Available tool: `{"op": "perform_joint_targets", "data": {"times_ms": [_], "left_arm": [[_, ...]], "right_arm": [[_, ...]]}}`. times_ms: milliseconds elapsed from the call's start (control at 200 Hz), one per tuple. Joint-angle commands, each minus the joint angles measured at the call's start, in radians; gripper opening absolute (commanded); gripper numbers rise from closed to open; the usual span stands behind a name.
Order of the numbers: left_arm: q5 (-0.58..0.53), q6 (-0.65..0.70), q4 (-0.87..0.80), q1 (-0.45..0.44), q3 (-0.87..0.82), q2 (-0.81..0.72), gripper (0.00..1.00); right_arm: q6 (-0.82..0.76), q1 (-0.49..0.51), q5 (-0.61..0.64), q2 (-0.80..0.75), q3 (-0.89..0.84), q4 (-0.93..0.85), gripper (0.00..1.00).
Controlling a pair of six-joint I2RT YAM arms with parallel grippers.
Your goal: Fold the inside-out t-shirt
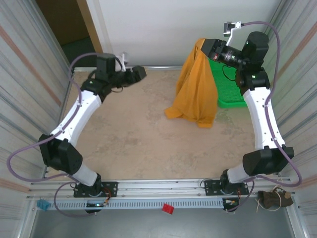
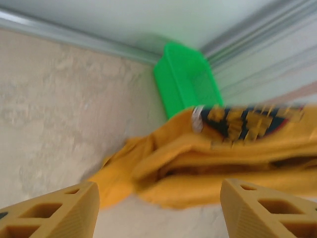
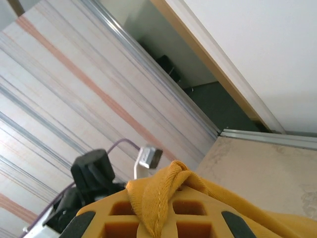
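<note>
The inside-out t-shirt (image 1: 195, 87), mustard yellow, hangs from my right gripper (image 1: 203, 47) at the back right, and its lower end rests bunched on the table. In the right wrist view that gripper (image 3: 157, 218) is shut on a twisted ribbed fold of the t-shirt (image 3: 158, 191). My left gripper (image 1: 141, 73) hovers at the back, left of the shirt and apart from it. In the left wrist view its fingers (image 2: 54, 213) stand wide apart with nothing between them. Beyond them the t-shirt (image 2: 198, 163) shows a dark print (image 2: 242, 121) and a small white label (image 2: 198, 113).
A green plastic basket (image 1: 229, 89) stands at the back right against the wall, right behind the hanging shirt, and appears as the green basket (image 2: 185, 79) in the left wrist view. Corrugated walls close in both sides. The beige table (image 1: 133, 134) lies bare left of the shirt.
</note>
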Motion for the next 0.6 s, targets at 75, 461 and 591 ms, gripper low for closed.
{"op": "perform_joint_targets", "data": {"times_ms": [75, 461, 591], "left_arm": [[-0.138, 0.022, 0.158, -0.07, -0.12, 0.0, 0.67], [-0.116, 0.109, 0.286, -0.129, -0.102, 0.11, 0.74], [-0.096, 0.121, 0.346, -0.131, -0.169, 0.089, 0.77]], "right_arm": [[0.048, 0.015, -0.057, 0.016, 0.051, 0.044, 0.0], [0.081, 0.113, -0.052, 0.056, 0.194, 0.046, 0.0], [0.094, 0.151, -0.038, 0.081, 0.249, 0.047, 0.0]]}}
